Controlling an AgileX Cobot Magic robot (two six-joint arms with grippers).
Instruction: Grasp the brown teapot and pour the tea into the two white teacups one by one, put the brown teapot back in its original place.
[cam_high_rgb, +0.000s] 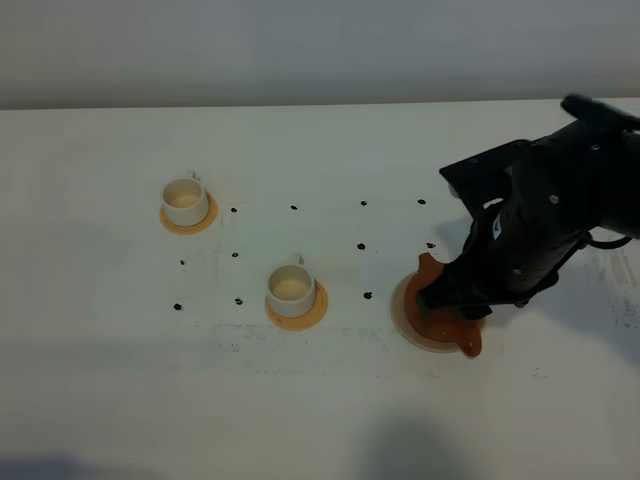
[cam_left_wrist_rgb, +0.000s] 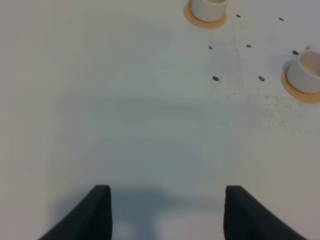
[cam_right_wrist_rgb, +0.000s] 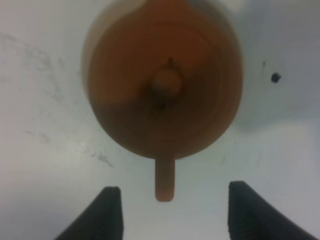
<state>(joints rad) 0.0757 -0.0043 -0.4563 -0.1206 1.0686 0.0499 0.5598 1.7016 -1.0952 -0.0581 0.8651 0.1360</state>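
Note:
The brown teapot (cam_high_rgb: 440, 318) (cam_right_wrist_rgb: 165, 85) sits on its pale beige coaster (cam_high_rgb: 402, 310) at the right of the table, with its lid on. Its spout points away and its handle (cam_right_wrist_rgb: 165, 180) points toward the front edge. My right gripper (cam_high_rgb: 450, 298) (cam_right_wrist_rgb: 175, 192) hovers right over it, open, its fingers on either side of the handle and not touching it. The two white teacups (cam_high_rgb: 186, 200) (cam_high_rgb: 290, 287) stand on orange-tan coasters at the left and centre, also seen as cups (cam_left_wrist_rgb: 207, 6) (cam_left_wrist_rgb: 307, 70). No tea shows. My left gripper (cam_left_wrist_rgb: 167, 200) is open over bare table.
Small black dots (cam_high_rgb: 294, 207) mark the white tabletop (cam_high_rgb: 330, 400) between the cups and the pot. The right arm (cam_high_rgb: 550, 210) reaches in from the right edge. A pale wall runs along the back of the table.

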